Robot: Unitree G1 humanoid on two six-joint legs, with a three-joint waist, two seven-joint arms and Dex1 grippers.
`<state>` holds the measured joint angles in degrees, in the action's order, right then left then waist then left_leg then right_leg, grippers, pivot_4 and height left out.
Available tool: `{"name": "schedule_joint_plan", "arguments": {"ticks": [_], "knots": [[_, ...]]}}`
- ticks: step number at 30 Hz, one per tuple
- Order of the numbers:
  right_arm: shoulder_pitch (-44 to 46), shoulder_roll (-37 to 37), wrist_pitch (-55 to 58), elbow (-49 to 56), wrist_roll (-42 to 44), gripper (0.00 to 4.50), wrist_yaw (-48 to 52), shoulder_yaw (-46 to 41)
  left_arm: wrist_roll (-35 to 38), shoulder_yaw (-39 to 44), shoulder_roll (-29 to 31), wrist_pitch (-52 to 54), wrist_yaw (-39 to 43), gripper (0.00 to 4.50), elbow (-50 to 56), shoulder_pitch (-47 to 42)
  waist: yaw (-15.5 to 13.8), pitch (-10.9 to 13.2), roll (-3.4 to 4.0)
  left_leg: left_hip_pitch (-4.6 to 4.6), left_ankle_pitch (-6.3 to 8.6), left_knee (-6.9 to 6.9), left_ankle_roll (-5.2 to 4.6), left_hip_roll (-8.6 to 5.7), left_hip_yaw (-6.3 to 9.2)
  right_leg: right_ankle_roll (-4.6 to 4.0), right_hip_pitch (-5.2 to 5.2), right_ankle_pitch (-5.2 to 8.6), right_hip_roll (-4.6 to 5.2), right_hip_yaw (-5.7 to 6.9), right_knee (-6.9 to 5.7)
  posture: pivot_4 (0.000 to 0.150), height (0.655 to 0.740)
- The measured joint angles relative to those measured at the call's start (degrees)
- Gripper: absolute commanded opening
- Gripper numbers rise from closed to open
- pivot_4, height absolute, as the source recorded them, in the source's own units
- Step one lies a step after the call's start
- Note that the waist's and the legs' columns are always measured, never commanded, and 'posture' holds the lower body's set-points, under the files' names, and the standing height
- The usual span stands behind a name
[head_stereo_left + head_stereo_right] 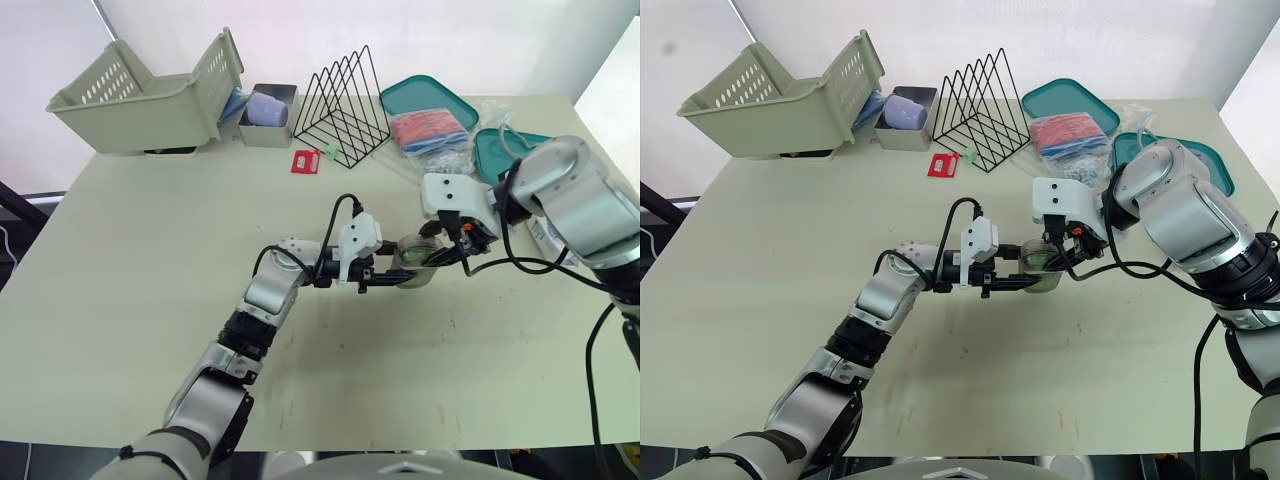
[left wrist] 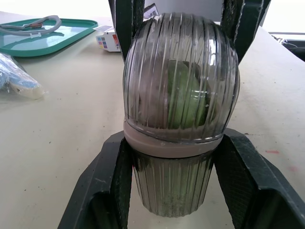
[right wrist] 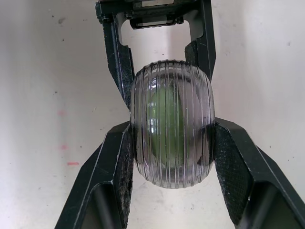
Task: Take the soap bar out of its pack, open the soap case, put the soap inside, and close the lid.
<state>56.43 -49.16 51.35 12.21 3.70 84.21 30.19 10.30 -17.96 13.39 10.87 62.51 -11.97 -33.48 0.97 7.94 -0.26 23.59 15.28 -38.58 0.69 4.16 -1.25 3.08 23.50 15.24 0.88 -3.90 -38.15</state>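
The soap case [image 1: 415,262] is a ribbed, clear grey oval over the table's right-middle, lid down on its base. A green soap bar [image 2: 186,95] shows through the lid, also as the green soap [image 3: 164,129] seen from above. My left gripper [image 1: 395,276] is shut on the case's lower half, with one pad [image 2: 114,181] pressed against its side. My right gripper [image 1: 440,250] comes from the opposite side and is shut on the domed lid [image 3: 172,143], with a fingertip [image 3: 228,162] touching it. The case is held above the table.
At the back stand a beige basket [image 1: 140,95], a grey bin [image 1: 268,112], a black wire rack [image 1: 345,105] and a red card [image 1: 305,161]. Teal trays [image 1: 430,98] and a bag of items [image 1: 430,132] lie behind the case. A small white printed box [image 2: 108,40] lies to the right.
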Motion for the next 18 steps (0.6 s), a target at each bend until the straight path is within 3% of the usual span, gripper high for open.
{"name": "schedule_joint_plan", "arguments": {"ticks": [5, 10, 11, 18], "knots": [[-0.4, -0.3, -0.4, 0.2, -0.1, 1.79, 0.0, -0.3, 0.0, 0.0, 0.0, 0.0, 0.0, 1.97, 0.0, 0.0, 0.0, 0.0, 0.0, 0.0, 0.0, 0.0, 0.0, 0.0, 0.0, 0.0, 0.0, 0.0, 0.0, 0.0, 0.0, 0.15, 0.74], [-3.3, 0.7, -0.1, -1.3, -0.7, 4.3, -1.1, 2.2, 0.0, -0.5, -1.1, -0.7, 0.3, 1.97, 0.1, -0.1, -0.2, 0.1, 0.05, 0.17, 0.0, -0.07, 0.0, -0.01, 0.01, 0.0, 0.09, 0.0, 0.02, 0.01, 0.01, 0.15, 0.74], [-4.4, 1.5, -0.1, -1.8, -0.6, 4.46, -1.3, 3.6, 0.0, -0.7, -1.2, -0.7, 0.4, 1.97, 0.1, -0.1, -0.3, 0.2, 0.13, 0.24, 0.0, -0.07, 0.0, -0.02, 0.0, 0.0, 0.15, 0.0, 0.03, 0.01, 0.03, 0.15, 0.74], [-3.5, 1.2, -0.9, -2.0, -0.4, 4.46, -2.7, 2.6, 0.0, -0.7, -1.1, -0.8, 1.0, 1.97, 0.1, -0.1, -0.3, 0.3, 0.22, 0.24, 0.0, -0.06, 0.0, -0.02, 0.0, 0.01, 0.17, 0.0, 0.03, 0.02, 0.04, 0.15, 0.74]]}}
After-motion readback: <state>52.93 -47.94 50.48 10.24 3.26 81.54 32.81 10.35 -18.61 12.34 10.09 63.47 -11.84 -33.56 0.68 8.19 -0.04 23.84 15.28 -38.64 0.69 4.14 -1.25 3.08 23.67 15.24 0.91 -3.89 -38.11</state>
